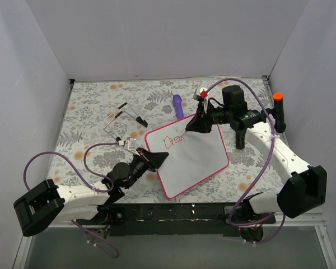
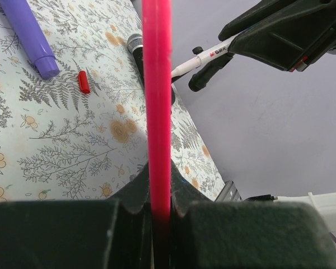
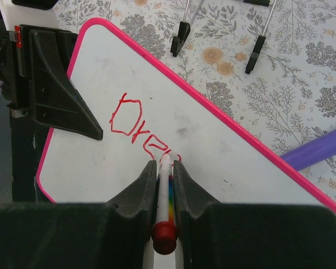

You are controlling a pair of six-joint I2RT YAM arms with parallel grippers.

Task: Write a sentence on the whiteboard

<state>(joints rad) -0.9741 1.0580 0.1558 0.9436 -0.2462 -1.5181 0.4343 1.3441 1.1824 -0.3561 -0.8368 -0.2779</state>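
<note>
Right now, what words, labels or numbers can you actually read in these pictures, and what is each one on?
"Dre": start of the sentence, red handwriting on the whiteboard; the next letter is hidden behind the marker tip.
Red print on the marker's white barrel, left wrist view: too small to read.

Floral-patterned table [image 1: 89, 106]. Held above it in my left gripper: whiteboard. Lying flat on the table: purple stick [image 1: 178, 105] near the far edge, small red cap [image 2: 84, 82] beside that, wire stand [image 1: 120, 120] toward the left edge.
</note>
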